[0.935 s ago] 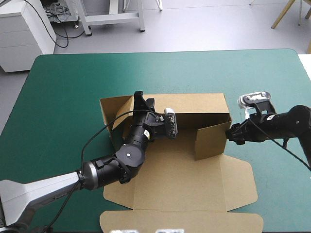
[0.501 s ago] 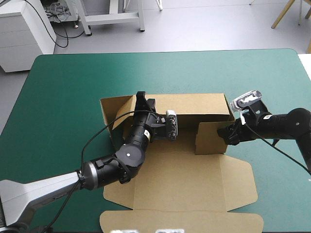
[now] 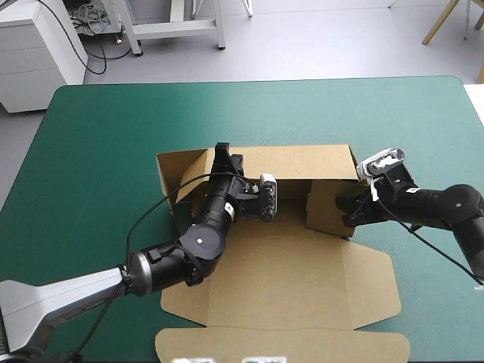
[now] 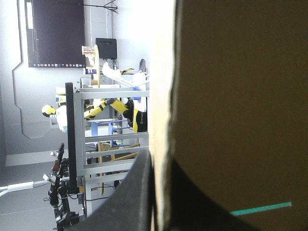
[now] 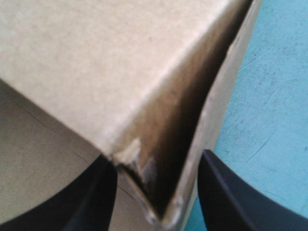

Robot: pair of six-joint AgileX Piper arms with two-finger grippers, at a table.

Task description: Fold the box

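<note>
High view is showing me the teal-green covered table (image 3: 91,151) with the brown cut-board box (image 3: 287,280) lying at its middle. Its base is flat, the long lid panel (image 3: 280,344) is lying flat toward the near edge, the back wall (image 3: 295,160) is standing, and the right side wall (image 3: 325,208) is leaning inward over the base. The black-finned left gripper (image 3: 221,155) is clamping the raised board near the back left corner; in its wrist view the sheet is sitting pinched between the two fins. The black-finned right gripper (image 3: 346,212) is pressing at the right side wall with its fingers (image 5: 226,197) spread, straddling the folded corner rather than gripping it. What I am worrying about: that wall is being pushed, not held, so it could be springing back outward or slipping off the fins. The push could also be dragging the whole box against the left clamp and buckling the back wall. The small scuffed corner (image 5: 137,156) between the fins is looking bruised, and more pressure there could be crushing it. I am reading no brand, label or print on the board.
</note>
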